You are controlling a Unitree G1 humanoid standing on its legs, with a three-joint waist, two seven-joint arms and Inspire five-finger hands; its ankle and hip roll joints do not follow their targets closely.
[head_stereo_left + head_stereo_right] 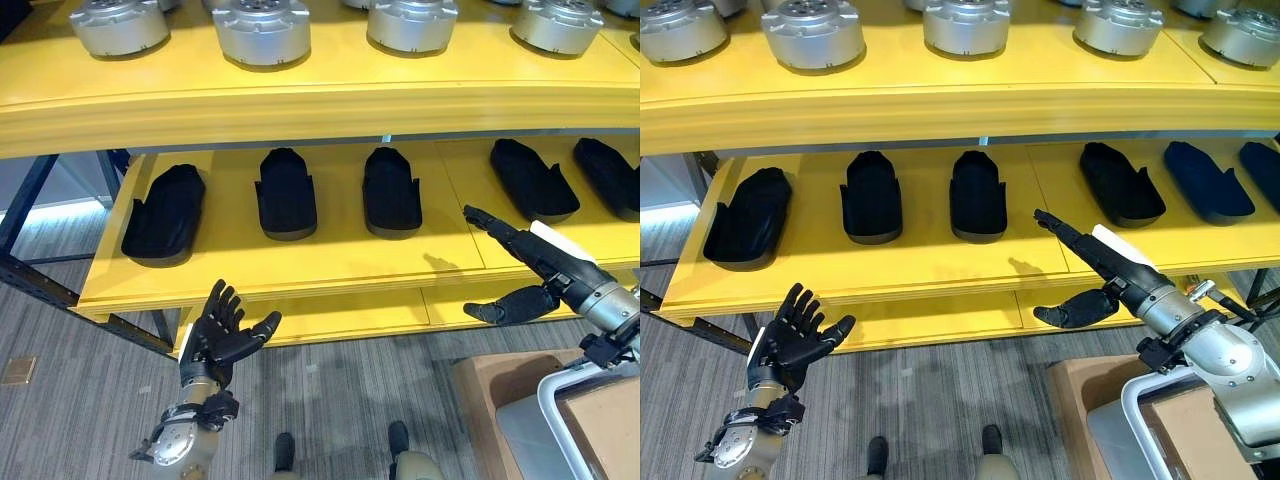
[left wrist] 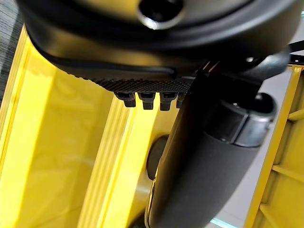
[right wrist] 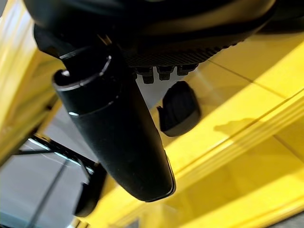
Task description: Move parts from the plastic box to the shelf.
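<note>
Both hands are empty right now, so the next thing has to be a trip back for another part. Taking the yellow shelf [image 1: 330, 255] as the landmark: its middle tier already carries a row of black shoe-shaped parts [image 1: 391, 192], each with its long axis running front to back across the tier, and the top tier holds round silver motor-like housings [image 1: 262, 30]. The right hand [image 1: 1110, 262] hangs just over the front edge of the middle tier, fingers [image 1: 1065, 232] straight and pointing in toward the black parts, thumb hanging below the tier edge, holding nothing. The left hand [image 1: 222, 335] sits in front of and below that same tier edge, over the carpet, fingers spread and relaxed, also holding nothing. The plastic box [image 1: 590, 420] shows only as a grey rim in front of the shelf and below it, on the robot's right, just beside the right arm, next to a brown cardboard carton [image 1: 490, 390]. I can't see what's inside it. My guess is the right hand is the nearer one for the next pick.
</note>
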